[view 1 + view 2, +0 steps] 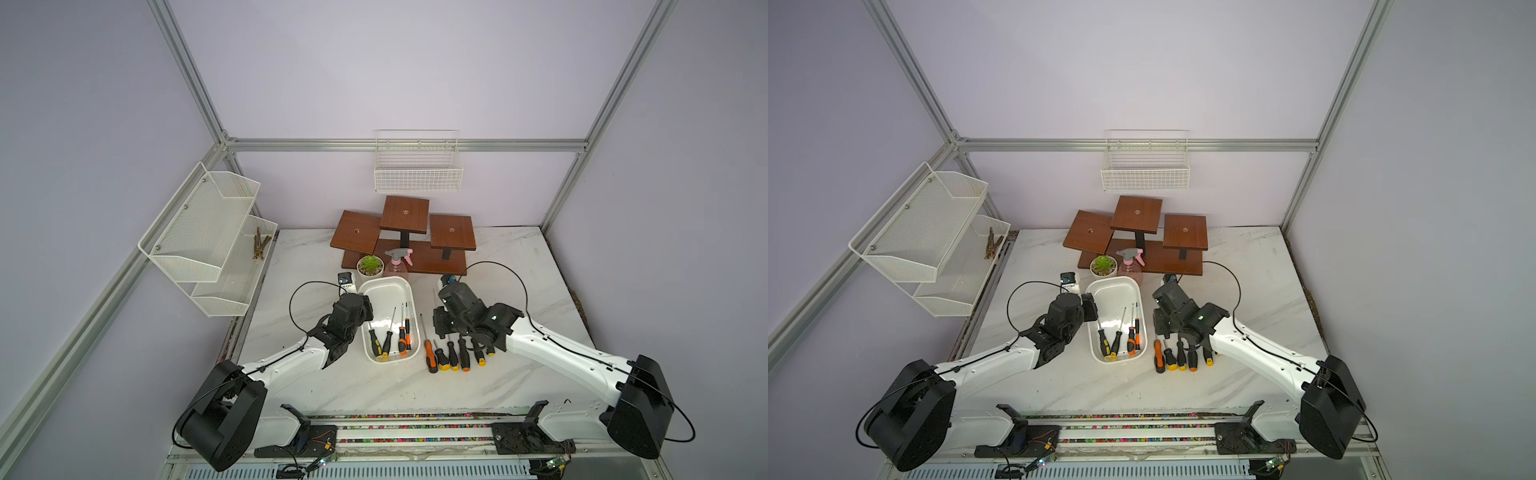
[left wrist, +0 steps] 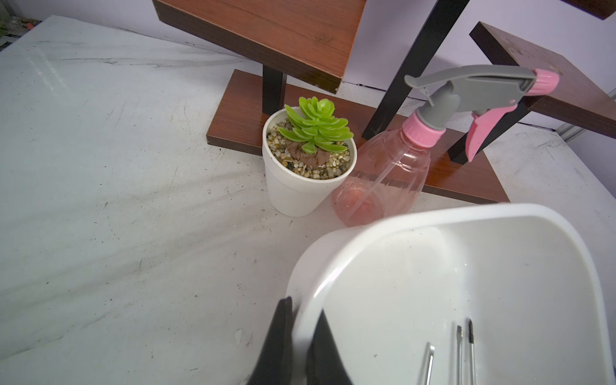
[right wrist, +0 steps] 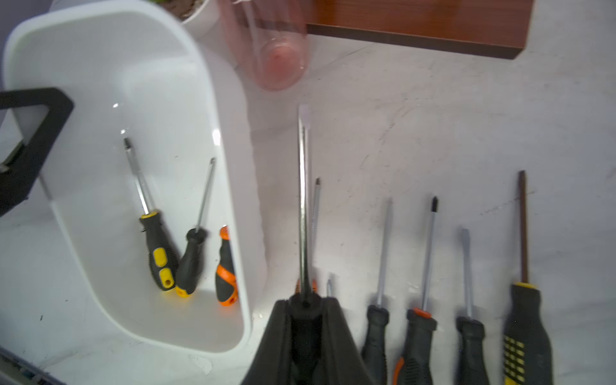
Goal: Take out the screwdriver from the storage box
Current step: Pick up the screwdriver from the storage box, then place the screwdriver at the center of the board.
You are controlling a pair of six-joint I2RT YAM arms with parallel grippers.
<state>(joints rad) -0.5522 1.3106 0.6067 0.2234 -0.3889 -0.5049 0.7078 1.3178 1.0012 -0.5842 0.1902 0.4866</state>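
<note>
**Screwdriver held just outside the storage box**

The right fingers (image 3: 276, 343) are clamped on the black handle of a screwdriver (image 3: 302, 200). Its shaft points out past the tips, outside the storage box (image 3: 110, 83) and just beside its long wall. The left fingers (image 2: 278, 340) pinch the box's opposite long wall, one inside and one outside.

Inside the box lie more screwdrivers (image 3: 160, 253). A row of screwdrivers (image 3: 430, 253) lies on the bench beside the held one, on the side away from the box.

The bench (image 1: 374, 386) is white, marbled and scuffed. Past the box's far end stand a potted succulent (image 2: 310, 160), a pink spray bottle (image 2: 393, 166) and a brown wooden stand (image 1: 405, 232). Pale lilac walls (image 1: 415, 83) and an aluminium frame (image 1: 407, 145) close the space.

The held handle is mostly hidden between the fingers, and the right wrist view is blurred. A small device (image 1: 347, 281) by the box's far corner bears marks too small to read.
</note>
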